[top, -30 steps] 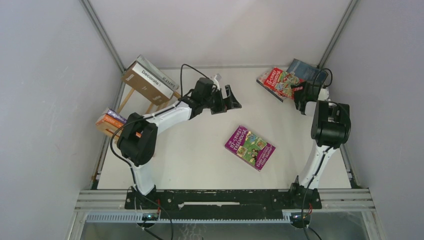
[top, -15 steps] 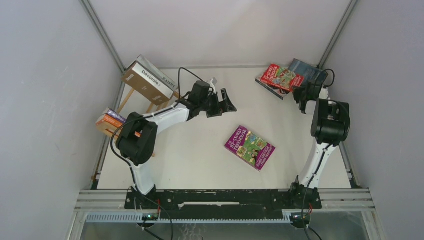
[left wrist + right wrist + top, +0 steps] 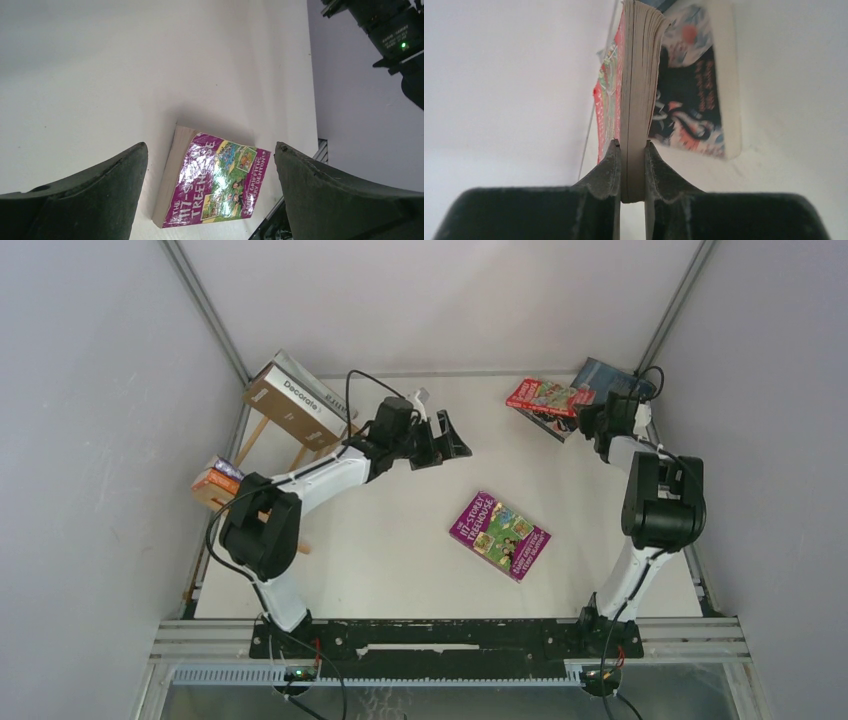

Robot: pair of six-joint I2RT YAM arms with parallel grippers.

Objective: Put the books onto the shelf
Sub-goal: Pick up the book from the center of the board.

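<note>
Right pincer (image 3: 631, 150): clamped tight on the page edge of a red book (image 3: 634, 75), near the far right corner of the desk (image 3: 400, 570).
Red book: held edge-on between the two fingers, its illustrated cover on one side. In the overhead view it sits tilted, just left of the pincer.
Dark book (image 3: 694, 100): lies flat on the desk beneath the raised red one, its cover blurred.
Blue book (image 3: 605, 375): tucked in the far right corner of the desk, just beyond the right arm's wrist.
Left pincer (image 3: 442, 432): spread wide with nothing in it, hanging over the desk near the far edge, left of centre.
Purple book (image 3: 499, 535): flat and cover up near the middle of the desk, well apart from both pincers.
Shelf (image 3: 258, 432): stands at the desk's far left corner.
Brown book (image 3: 293, 405): sits high on the shelf, white title showing, with a grey-white book (image 3: 320, 390) just behind it.
Orange book (image 3: 213, 483): lower on the shelf, at the desk's left edge.
</note>
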